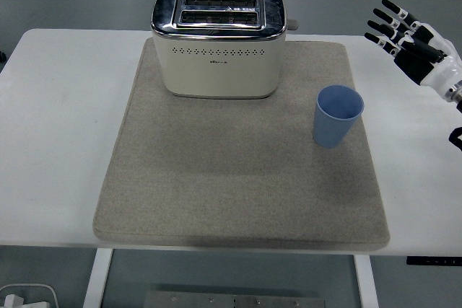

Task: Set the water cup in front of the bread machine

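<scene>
At the right edge, right hand with fingers spread, empty, arm cut off; blue cup apart.

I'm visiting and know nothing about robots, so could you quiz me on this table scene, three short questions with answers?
1. True or false: the light blue plastic cup stands upright on the beige felt mat.
2. Which side of the cream and chrome toaster is the cup on: picture left or right?
3. Multiple choice: the robot's right hand is A) gripping the cup, B) open, apart from the cup, C) on the toaster.

Key: 1 true; 2 right; 3 B.
</scene>
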